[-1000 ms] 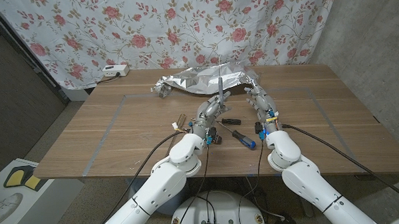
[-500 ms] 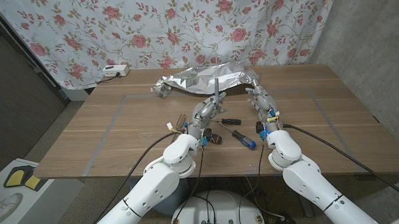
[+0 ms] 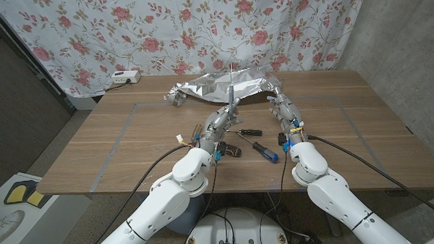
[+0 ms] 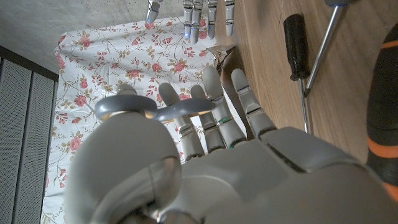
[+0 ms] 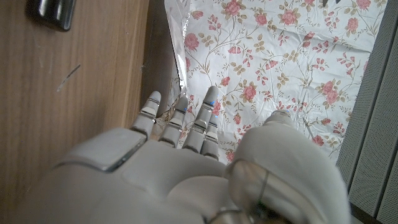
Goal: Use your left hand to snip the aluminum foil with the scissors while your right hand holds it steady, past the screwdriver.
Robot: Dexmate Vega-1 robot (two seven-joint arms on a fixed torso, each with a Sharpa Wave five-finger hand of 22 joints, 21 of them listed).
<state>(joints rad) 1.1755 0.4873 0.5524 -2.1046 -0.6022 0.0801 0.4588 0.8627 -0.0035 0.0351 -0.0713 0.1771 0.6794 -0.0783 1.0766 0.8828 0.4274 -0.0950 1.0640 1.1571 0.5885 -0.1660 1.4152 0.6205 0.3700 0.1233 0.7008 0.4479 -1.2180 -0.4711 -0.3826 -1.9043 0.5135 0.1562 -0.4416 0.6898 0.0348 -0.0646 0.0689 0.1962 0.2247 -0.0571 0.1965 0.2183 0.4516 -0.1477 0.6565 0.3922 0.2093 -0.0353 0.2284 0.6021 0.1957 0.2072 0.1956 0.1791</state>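
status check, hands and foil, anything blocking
Left hand holds grey-handled scissors, blades up near the crumpled silver aluminum foil. Right hand at the foil's edge; grip unclear. Screwdrivers lie between the arms, not blocking.

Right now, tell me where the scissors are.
In the head view, the scissors are in the left hand at table centre, blades reaching toward the foil, screwdrivers nearer the robot.

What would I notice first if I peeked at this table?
Probably the big crinkly sheet of shiny foil at the far edge of the wooden table, in front of a rose-patterned curtain. Then the robot's left hand holding scissors pointed up toward the foil, with its right hand reaching to the foil's corner. Screwdrivers lie between the two arms.
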